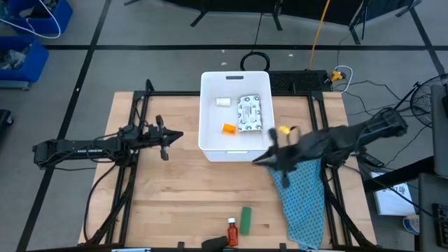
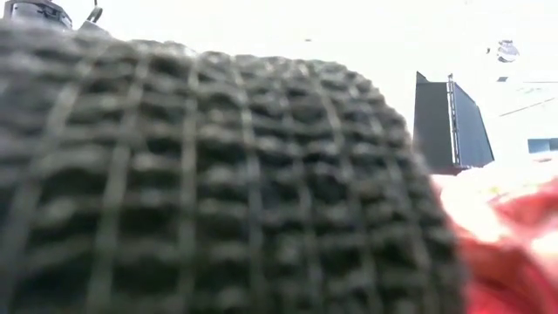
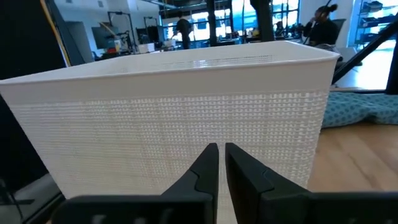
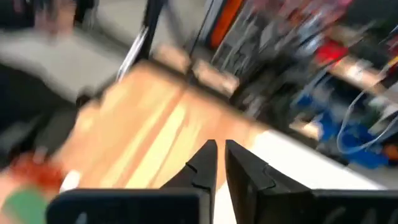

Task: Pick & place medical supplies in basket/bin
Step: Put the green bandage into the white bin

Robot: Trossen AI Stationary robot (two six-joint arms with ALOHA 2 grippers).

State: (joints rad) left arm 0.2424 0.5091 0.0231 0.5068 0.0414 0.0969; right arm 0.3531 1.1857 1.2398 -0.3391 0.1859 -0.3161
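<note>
- The white bin [image 1: 235,115] sits toward the far middle of the surface [image 1: 182,189]. A speckled white packet [image 1: 250,113], a small white bottle [image 1: 222,101] and a small orange item [image 1: 229,129] already lie inside it.
- Three supplies wait at the near edge: an orange-red bottle [image 1: 232,231], a green stick-shaped box [image 1: 246,218] just beside it and a black textured roll. All are well apart from either gripper.
- The right gripper [image 1: 274,158] hovers beside the bin's near right corner, over the top of the teal cloth [image 1: 301,199]. Its fingers are together, almost touching, with nothing between them in its wrist view [image 4: 216,163].
- The left gripper [image 1: 168,138] waits beside the bin's left wall, fingers likewise closed and empty [image 3: 217,165], looking straight at that wall.
- My reading is that a drop is finished and the next pick is due.
- To do it well, the right gripper should swing toward the near edge and spread its fingers before descending.
- It should take one item only. The green box looks like the easier target, as it lies flat with its long sides free.
- Align the fingers across the box's narrow width, and keep clear of the bottle beside it so it is not knocked off the edge.
- Lift high enough to clear the bin's rim before releasing.
- A small yellow piece [image 1: 283,130] is attached to the right gripper; I cannot tell what it is.
</note>
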